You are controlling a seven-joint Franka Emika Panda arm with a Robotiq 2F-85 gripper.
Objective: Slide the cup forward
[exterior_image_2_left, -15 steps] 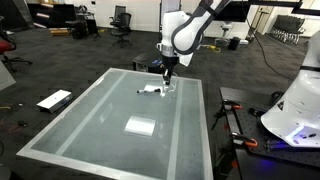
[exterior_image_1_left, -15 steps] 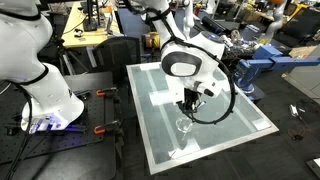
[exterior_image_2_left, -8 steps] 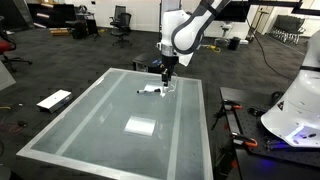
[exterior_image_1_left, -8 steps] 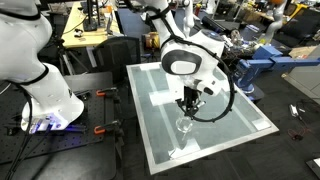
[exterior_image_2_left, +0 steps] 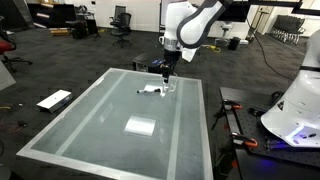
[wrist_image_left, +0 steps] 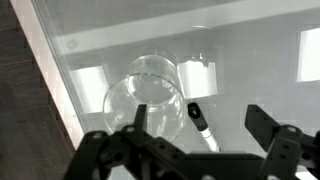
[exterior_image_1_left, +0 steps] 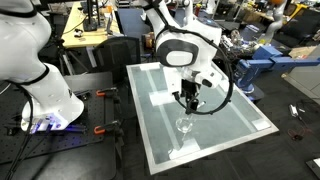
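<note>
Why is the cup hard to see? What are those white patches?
Wrist view: the cup is clear, mostly a thin rim; white patches look like lights reflected in the table; the gripper is dark, blurred. In an exterior view the cup is tiny.

No readable text, labels, brands, numbers — no signs either

I see the glass-topped table (exterior_image_2_left: 95, 125) filling the middle of an exterior view, with a pale frame round its edge. A marker pen (wrist_image_left: 199, 117) lies on the glass, its black end uppermost in the wrist view. Nearer on the glass is a pale rectangle (exterior_image_2_left: 140, 126); I cannot tell whether it is paper or a reflection. A flat white panel (exterior_image_2_left: 53, 100) lies on the dark floor to the left. Office chairs (exterior_image_2_left: 121, 20) stand far back.
</note>
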